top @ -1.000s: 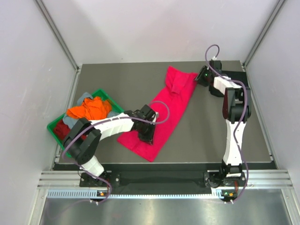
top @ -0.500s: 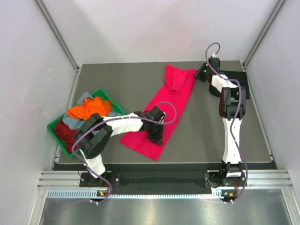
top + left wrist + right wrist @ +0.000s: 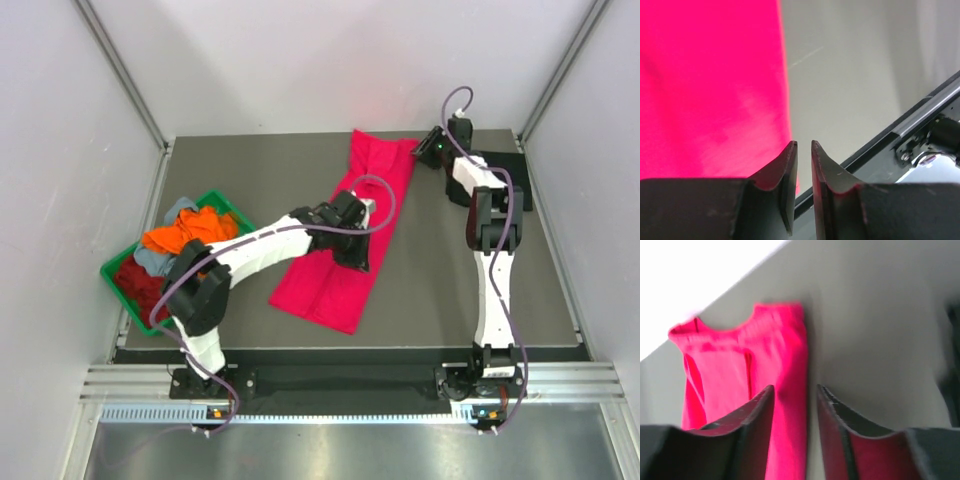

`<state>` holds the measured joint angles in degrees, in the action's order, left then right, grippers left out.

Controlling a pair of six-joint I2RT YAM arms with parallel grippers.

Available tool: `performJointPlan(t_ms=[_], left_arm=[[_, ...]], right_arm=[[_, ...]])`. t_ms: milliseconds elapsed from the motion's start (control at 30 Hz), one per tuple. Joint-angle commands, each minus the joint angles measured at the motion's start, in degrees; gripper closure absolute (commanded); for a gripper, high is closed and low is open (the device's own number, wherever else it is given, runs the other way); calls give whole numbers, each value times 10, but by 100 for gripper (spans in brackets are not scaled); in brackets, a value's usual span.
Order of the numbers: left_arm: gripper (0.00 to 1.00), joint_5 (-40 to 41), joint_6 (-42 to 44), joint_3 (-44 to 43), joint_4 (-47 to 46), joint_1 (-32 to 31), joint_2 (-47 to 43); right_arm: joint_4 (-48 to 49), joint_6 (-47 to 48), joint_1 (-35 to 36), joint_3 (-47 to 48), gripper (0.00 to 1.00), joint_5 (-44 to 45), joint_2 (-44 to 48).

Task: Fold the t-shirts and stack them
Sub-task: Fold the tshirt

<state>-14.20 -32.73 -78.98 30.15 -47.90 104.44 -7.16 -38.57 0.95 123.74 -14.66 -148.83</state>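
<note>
A bright pink-red t-shirt point(image 3: 335, 290) lies folded into a long strip, running diagonally from the back middle of the table toward the front. My left gripper point(image 3: 362, 250) hovers over the strip's right edge. In the left wrist view its jaws point(image 3: 803, 144) stand a narrow gap apart with nothing between them, and the shirt point(image 3: 710, 85) fills the left side. My right gripper point(image 3: 428, 152) is at the shirt's far right corner. It is open point(image 3: 795, 386) above the shirt's edge point(image 3: 740, 355), holding nothing.
A green tray point(image 3: 110, 272) at the left edge holds orange point(image 3: 190, 230), dark red point(image 3: 135, 282) and grey-blue point(image 3: 180, 208) t-shirts in a heap. A black t-shirt point(image 3: 505, 160) lies at the back right, partly behind my right arm. Metal rails border the table.
My left gripper has moved up and to the right along the pink shirt, whose lower part shifted right. The top of the shirt is still bunched. My right gripper moved slightly back.
</note>
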Motion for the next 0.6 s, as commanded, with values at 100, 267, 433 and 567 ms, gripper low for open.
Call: performJointPlan(t_ms=[100,267,433,567], left_arm=[[76,20,94,34,73,114,-126],[77,-51,108,102,33,243,-165],[77,-71,126,132,7,263,-197],[77,-75,125,167,-14,274,-212]], right_arm=[[-35,15,-4,-160,54,12,193],[-86,31,22,-268,48,30,336],[-166,-13,94,-446,51,75,469],[-159,-67,181,-594,49,89,588]])
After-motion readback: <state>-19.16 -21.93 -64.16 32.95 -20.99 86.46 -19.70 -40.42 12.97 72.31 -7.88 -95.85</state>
